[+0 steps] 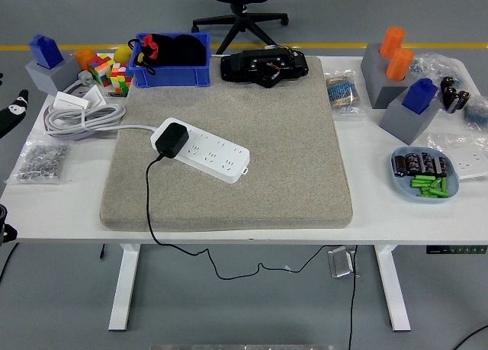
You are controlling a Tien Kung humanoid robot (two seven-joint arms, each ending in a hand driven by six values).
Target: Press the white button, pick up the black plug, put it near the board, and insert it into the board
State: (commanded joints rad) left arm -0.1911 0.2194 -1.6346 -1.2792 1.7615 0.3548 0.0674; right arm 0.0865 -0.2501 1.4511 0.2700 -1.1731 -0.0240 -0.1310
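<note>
While the black plug [171, 139] sits seated in the left end of the white rectangular power strip [203, 151] on the grey felt mat [229, 136], its black cord trails over the mat's near edge and below the white table [69, 205]. Well apart to the left, only a black-and-white sliver of the robot's left hand [12, 110] shows at the frame's edge, beyond the table; whether its fingers are spread or curled cannot be told. The strip's white button is too small to make out.
</note>
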